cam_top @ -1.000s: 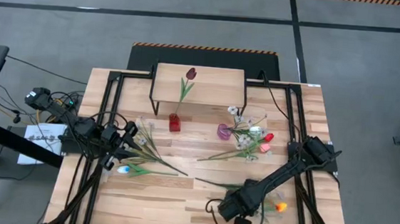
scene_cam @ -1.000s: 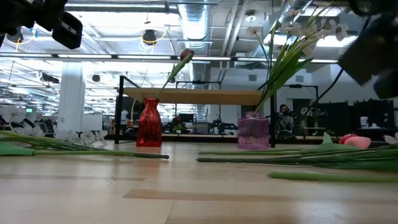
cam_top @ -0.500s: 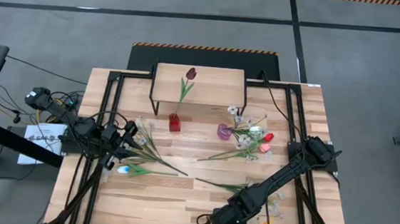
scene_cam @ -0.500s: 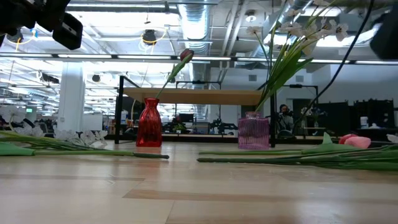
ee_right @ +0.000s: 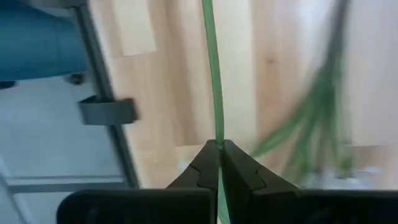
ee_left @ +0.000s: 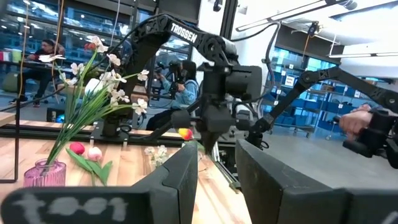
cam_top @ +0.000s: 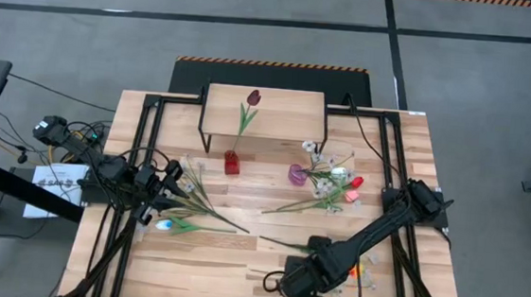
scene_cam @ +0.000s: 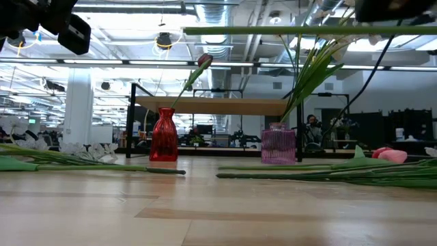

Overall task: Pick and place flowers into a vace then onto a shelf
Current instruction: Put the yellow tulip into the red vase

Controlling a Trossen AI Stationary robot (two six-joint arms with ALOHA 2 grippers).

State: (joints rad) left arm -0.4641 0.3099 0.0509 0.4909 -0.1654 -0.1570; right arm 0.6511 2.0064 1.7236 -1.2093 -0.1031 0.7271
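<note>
Stem (ee_right: 214, 81) pinched between right pincer (ee_right: 219, 163) fingers, extending forward.

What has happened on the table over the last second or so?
The right gripper, shut on the thin green stem of an orange-headed flower, has lifted it; that stem now crosses the top of the low view. The left gripper, red glass vase, pink glass vase and light-wood shelf stayed put.

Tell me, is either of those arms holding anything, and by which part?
Yes. The right pincer is shut on the thin green stem of a flower, lifted off the table. The left pincer holds nothing.
</note>
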